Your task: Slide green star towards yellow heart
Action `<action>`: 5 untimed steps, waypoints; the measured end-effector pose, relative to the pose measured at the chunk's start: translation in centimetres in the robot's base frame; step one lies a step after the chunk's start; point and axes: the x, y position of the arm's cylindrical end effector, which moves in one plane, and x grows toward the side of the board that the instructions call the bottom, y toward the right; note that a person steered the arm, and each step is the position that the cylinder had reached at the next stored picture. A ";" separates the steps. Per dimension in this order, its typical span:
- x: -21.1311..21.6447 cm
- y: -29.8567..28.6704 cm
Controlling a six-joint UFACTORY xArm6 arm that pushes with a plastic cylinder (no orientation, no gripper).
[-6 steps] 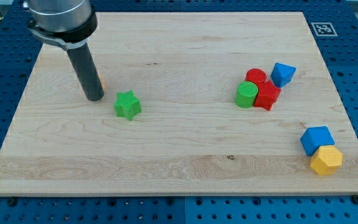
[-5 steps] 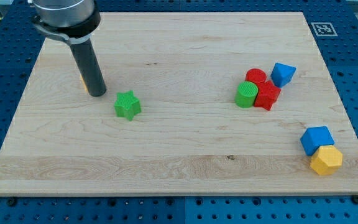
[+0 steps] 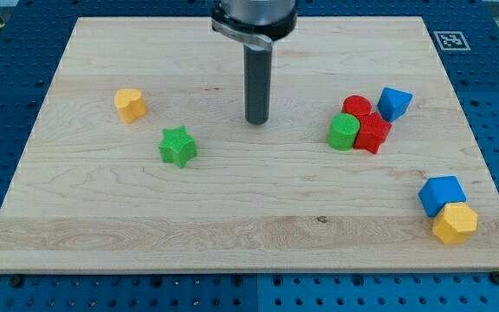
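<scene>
The green star (image 3: 178,146) lies on the wooden board, left of the middle. The yellow heart (image 3: 130,105) lies up and to the left of it, a short gap away. My tip (image 3: 257,120) stands on the board to the right of the green star and a little higher in the view, well apart from it. It touches no block.
A cluster at the right holds a green cylinder (image 3: 343,133), a red cylinder (image 3: 357,107), a red star-like block (image 3: 372,133) and a blue block (image 3: 394,103). A blue cube (image 3: 442,195) and a yellow hexagon block (image 3: 454,223) touch near the lower right edge.
My tip has swept from beside the yellow heart, left of the green star, far to the right. The heart, hidden before, now shows. No block has moved.
</scene>
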 end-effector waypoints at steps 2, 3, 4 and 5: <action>6.7 0.0; 8.8 -0.2; 9.0 -2.3; 8.7 -5.0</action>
